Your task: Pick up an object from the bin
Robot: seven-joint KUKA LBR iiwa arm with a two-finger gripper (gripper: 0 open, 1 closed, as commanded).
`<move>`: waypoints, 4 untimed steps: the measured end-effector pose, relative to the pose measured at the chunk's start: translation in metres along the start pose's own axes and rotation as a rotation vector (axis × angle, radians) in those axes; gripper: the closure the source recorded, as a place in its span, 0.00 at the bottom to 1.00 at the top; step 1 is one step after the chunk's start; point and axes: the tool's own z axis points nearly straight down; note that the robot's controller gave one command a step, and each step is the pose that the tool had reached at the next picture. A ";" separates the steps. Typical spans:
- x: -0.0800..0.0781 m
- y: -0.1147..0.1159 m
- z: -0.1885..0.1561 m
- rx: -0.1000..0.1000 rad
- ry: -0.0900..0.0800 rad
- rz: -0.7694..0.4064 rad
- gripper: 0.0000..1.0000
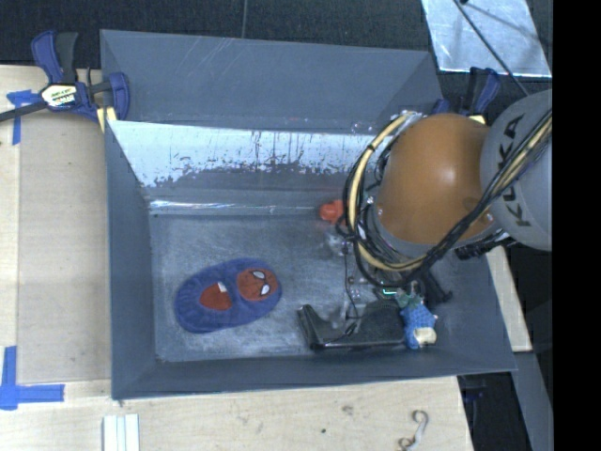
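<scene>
1. Bin (131,280): a grey metal bin with sloping walls and a flat floor, seen from above and somewhat to one side.
2. Arm (526,186): it entered from the right. A domed orange cover (437,181) sat over the wrist, and black and yellow cables (362,195) were looped round the cover's left side.
3. Gripper (350,297): it hung below the lower left edge of the orange cover, over the front right part of the bin floor. Whether it was open or closed could not be told, nor whether it had hold of anything.
4. Black object (331,334): a flat, dark, angular piece, roughly L-shaped. It lay on the floor at the front right, close to the front wall and just to the left of and below the gripper. Whether the two were touching could not be told.
5. Blue-and-yellow piece (420,327): a small item at the right end of the black object, touching it or just beside it. Whether it belonged to the robot's cabling or lay loose could not be told.
6. Blue oval item (202,313): a soft-looking thing on the front left of the floor, bearing two red face-like patches (256,285) side by side on top. It lay well apart from the gripper.
7. Small orange-red thing (331,211): it lay at the back of the floor, at the foot of the rear wall and just left of the cables.
</scene>
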 end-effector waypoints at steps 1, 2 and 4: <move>-0.013 -0.066 0.103 -0.009 0.004 -0.355 0.00; 0.000 -0.152 0.107 0.001 -0.005 0.084 0.00; 0.008 -0.154 -0.034 0.003 -0.017 -0.015 1.00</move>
